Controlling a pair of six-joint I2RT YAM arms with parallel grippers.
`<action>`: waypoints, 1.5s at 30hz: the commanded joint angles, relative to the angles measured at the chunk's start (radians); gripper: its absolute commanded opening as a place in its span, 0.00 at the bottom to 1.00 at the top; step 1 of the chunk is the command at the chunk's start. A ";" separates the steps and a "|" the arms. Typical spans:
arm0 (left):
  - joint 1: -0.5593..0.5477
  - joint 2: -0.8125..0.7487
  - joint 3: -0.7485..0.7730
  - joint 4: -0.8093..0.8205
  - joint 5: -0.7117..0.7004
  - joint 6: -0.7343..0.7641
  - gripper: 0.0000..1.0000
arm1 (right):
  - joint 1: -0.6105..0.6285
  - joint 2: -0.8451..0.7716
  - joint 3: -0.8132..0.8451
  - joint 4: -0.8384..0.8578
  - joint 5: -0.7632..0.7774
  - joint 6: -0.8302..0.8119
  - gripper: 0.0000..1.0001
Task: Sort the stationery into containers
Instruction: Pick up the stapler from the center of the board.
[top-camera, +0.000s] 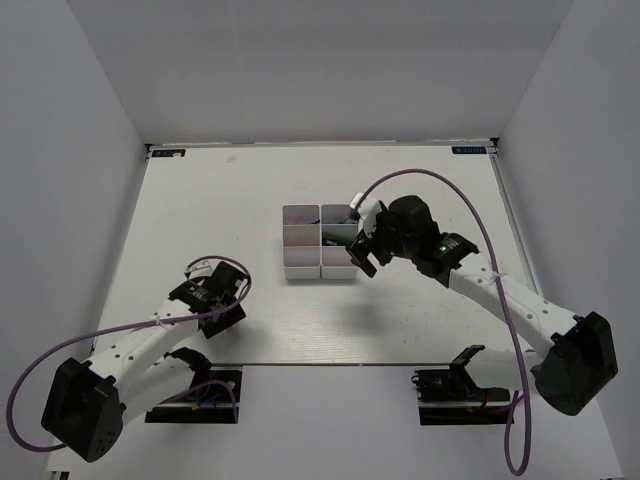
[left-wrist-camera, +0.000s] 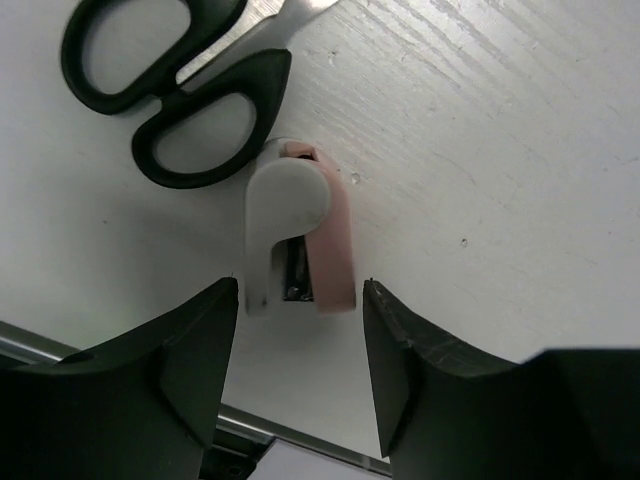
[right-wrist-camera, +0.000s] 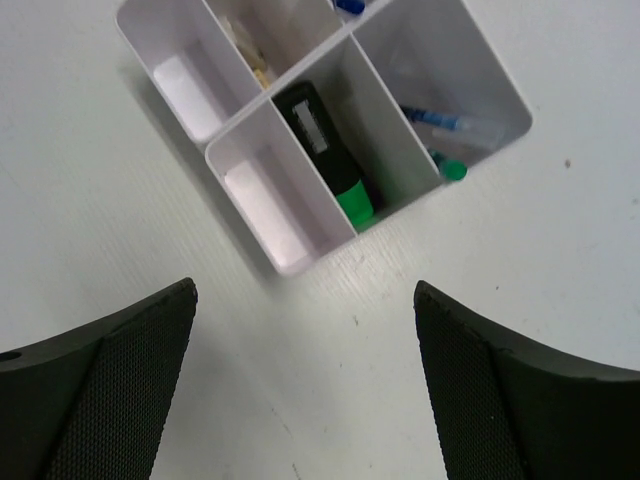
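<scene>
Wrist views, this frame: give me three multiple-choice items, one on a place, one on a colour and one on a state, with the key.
1. Where is the green-tipped black marker?
A. loose on the tabletop
B. inside one of the white bins
C. clamped between fingers

2. What colour are the handles of the scissors?
A. black
B. red
C. yellow

3. How is the right hand?
A. shut on a pen
B. shut on nothing
C. open, holding nothing

Key:
1 B: in the right wrist view the marker lies within one bin's walls.
2 A: both finger loops are black in the left wrist view.
3 C: its fingers stand wide apart with nothing held between them.
</scene>
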 joint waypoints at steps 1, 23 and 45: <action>0.040 0.021 -0.021 0.104 0.074 0.010 0.64 | -0.020 -0.056 -0.044 0.051 -0.041 0.036 0.90; -0.085 0.036 0.232 0.135 0.140 0.194 0.08 | -0.127 -0.186 -0.170 0.019 -0.112 0.094 0.79; -0.139 0.446 0.644 0.179 0.452 0.282 0.00 | -0.207 -0.269 -0.276 0.079 -0.067 0.122 0.39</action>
